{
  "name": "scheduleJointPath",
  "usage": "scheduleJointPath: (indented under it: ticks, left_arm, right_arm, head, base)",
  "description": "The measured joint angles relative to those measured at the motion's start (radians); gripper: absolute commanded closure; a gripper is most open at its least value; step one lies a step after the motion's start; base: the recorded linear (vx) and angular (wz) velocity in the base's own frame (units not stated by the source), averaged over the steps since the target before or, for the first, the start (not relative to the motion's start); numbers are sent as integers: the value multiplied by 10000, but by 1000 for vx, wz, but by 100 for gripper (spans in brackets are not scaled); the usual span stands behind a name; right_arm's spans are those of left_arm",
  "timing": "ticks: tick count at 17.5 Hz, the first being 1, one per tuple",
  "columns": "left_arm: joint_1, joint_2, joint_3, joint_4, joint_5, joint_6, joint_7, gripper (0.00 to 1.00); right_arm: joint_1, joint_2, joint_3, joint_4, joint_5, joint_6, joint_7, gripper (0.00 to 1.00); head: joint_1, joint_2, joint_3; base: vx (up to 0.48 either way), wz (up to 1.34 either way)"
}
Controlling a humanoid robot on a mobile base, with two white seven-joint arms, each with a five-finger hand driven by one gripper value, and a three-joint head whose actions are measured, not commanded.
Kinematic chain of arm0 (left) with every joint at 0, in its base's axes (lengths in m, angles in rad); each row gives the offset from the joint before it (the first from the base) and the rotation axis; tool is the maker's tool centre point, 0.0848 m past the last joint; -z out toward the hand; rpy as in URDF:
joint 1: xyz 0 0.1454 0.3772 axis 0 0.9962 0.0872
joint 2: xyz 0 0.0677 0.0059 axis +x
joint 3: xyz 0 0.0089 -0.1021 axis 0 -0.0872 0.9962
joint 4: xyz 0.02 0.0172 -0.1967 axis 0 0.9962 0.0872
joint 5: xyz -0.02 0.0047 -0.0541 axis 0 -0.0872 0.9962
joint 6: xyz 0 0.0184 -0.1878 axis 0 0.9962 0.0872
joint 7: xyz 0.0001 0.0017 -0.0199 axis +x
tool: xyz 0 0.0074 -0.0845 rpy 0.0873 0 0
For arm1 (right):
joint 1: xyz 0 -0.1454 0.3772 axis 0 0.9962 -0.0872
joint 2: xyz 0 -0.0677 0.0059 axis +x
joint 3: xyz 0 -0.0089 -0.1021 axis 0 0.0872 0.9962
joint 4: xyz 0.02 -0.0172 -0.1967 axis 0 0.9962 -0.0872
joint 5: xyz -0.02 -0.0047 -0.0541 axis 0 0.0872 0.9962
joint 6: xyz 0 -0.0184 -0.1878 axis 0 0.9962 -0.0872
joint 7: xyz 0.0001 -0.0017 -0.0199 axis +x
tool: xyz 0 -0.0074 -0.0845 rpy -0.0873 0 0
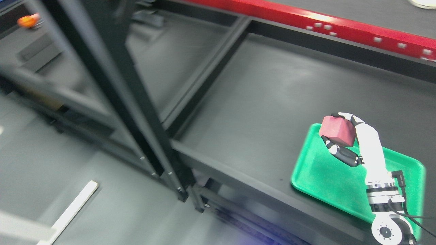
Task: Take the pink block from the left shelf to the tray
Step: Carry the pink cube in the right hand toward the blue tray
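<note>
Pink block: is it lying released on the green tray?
No. The right hand is closed around the pink block, holding it above the far corner of the green tray.

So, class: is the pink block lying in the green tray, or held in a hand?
Held: the right hand grips the pink block over the green tray.

black shelving frame (112, 85) — grey floor (112, 211), red rail (323, 25)

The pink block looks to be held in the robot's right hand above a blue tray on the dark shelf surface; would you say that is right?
Not quite: the tray is green, not blue. The head view shows the right hand with its fingers closed around the pink block, over the tray's far left corner, with the tray resting on the dark shelf surface. The rest stands.
</note>
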Motion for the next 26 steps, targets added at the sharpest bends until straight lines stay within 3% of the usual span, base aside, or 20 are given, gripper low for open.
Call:
scheduleJointPath:
  ticks: [26]
  left_arm:
    - [0, 0, 0, 0, 0, 0, 0, 0]
  right_arm:
    - [97, 69, -99, -136, -64, 41, 20, 97]
  head:
    - [0, 4, 0]
  base:
    - [-79, 671]
